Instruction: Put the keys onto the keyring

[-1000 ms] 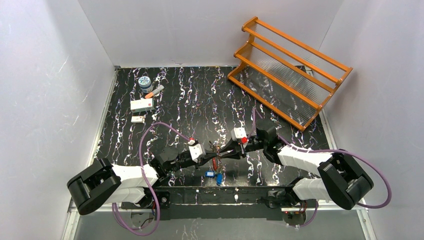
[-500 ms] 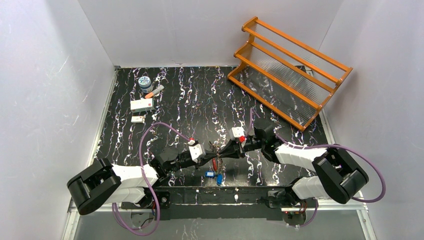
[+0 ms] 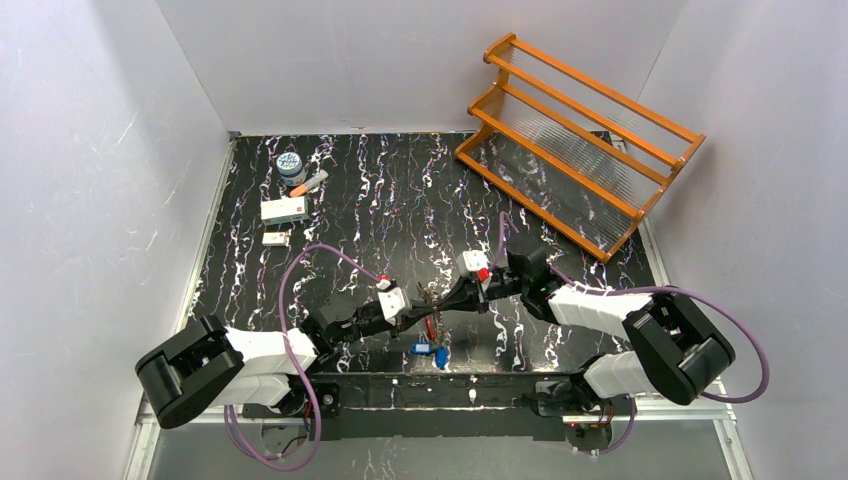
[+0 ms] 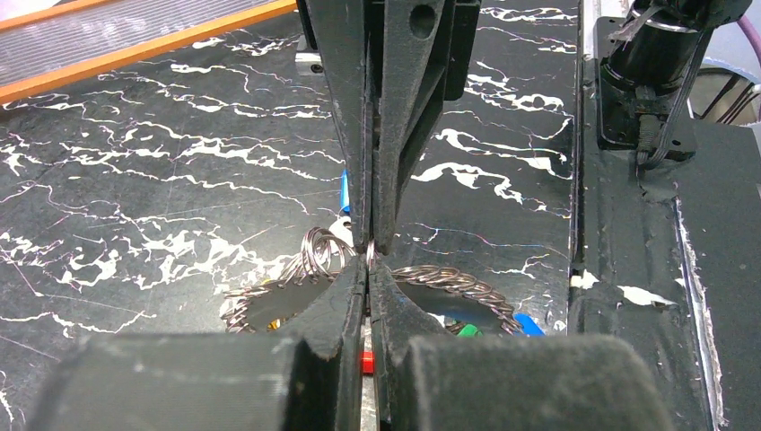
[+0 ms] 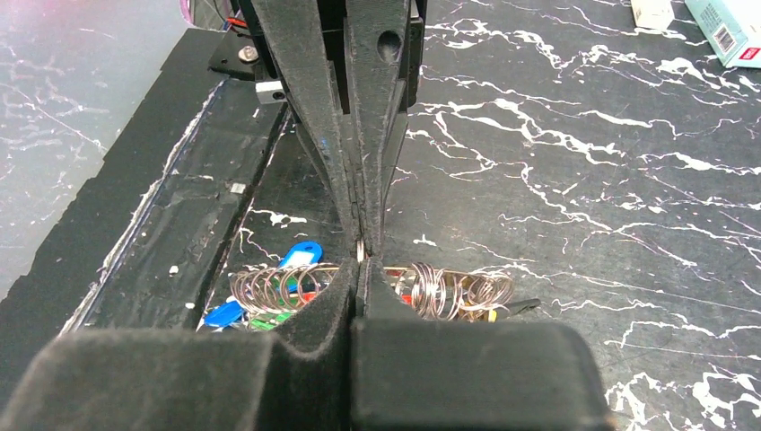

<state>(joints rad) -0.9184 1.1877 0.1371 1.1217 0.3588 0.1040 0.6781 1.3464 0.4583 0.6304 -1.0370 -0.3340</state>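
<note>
The keyring [image 3: 431, 312] is a thin wire loop strung with several small silvery split rings and hangs between my two grippers near the front edge. Red [image 3: 430, 326] and blue tags [image 3: 428, 350] hang below it. My left gripper [image 3: 424, 300] and right gripper [image 3: 440, 299] meet tip to tip, both shut on the ring. In the left wrist view my gripper [image 4: 369, 266] pinches a small ring, with coils [image 4: 453, 282] on either side. The right wrist view shows my gripper [image 5: 360, 268], the coils [image 5: 440, 292] and a blue tag [image 5: 301, 256]. No key blade shows clearly.
An orange wooden rack [image 3: 580, 140] stands at the back right. At the back left are a small jar [image 3: 291, 165], an orange-tipped tube [image 3: 310, 183], a white box [image 3: 284, 209] and a smaller white box [image 3: 275, 239]. The black front rail [image 3: 470, 385] lies just below the tags.
My right wrist has shifted slightly left and toward the back. The left arm and the keyring have stayed about where they were.
</note>
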